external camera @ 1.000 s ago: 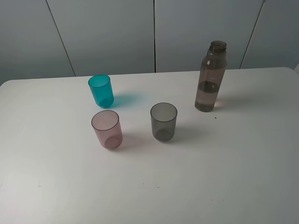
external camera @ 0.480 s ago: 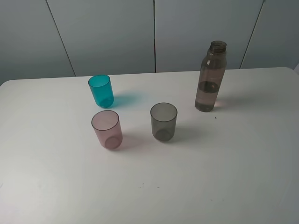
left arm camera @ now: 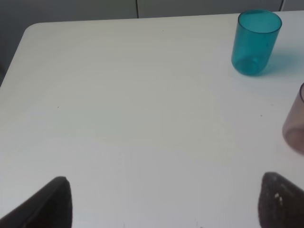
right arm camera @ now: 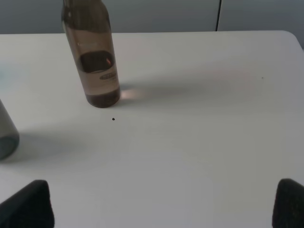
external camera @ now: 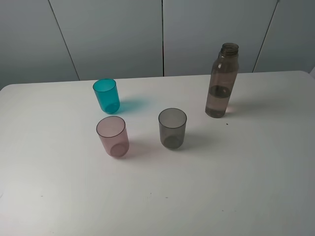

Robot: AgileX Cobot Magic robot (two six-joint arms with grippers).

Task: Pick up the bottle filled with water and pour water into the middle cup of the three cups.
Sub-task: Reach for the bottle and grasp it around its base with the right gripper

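Nothing picked up yet on the white table.
I see the bottle standing upright at the far right, partly filled with water. The pink middle cup stands near left, with the teal cup just beyond it and the grey cup to its right, all upright and apart. My left gripper and right gripper each hang over bare tabletop, fingers spread wide and clamped on nothing.
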